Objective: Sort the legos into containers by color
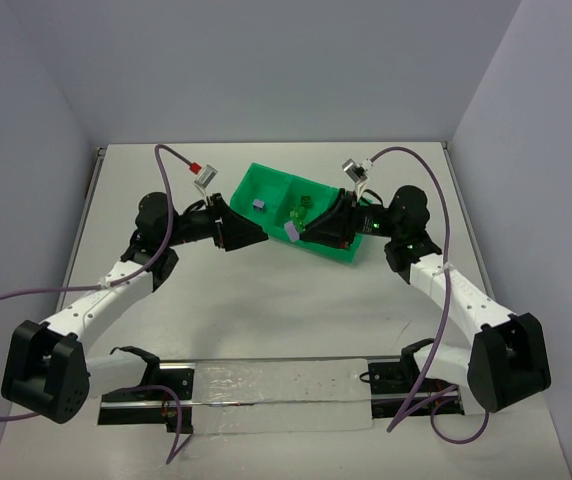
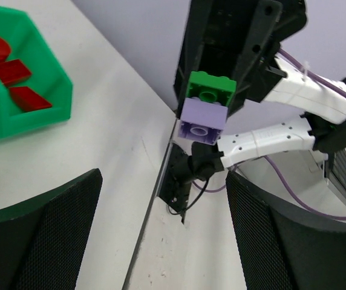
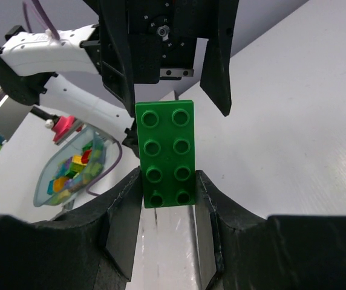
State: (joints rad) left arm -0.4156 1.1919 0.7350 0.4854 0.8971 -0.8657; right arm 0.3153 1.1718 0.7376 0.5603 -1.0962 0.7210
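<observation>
My right gripper (image 3: 167, 199) is shut on a green lego (image 3: 165, 154), gripped by its sides and held in the air. In the left wrist view that green lego (image 2: 208, 89) has a lavender lego (image 2: 203, 119) joined to it, and the right gripper (image 2: 221, 54) holds the stack from behind. The lavender lego (image 1: 292, 231) hangs in front of the green tray (image 1: 266, 178). My left gripper (image 1: 251, 238) faces the stack from the left, a short gap away. It is open and empty, with its fingers (image 2: 46, 229) wide apart. The tray holds a lavender lego (image 1: 258, 203), green legos (image 1: 303, 208) and red legos (image 2: 9, 72).
The tray's right compartment is partly hidden behind the right gripper in the top view. A clear bowl (image 3: 73, 169) of mixed coloured bricks shows in the right wrist view, beyond the left arm. A transparent sheet (image 1: 276, 395) lies at the table's near edge.
</observation>
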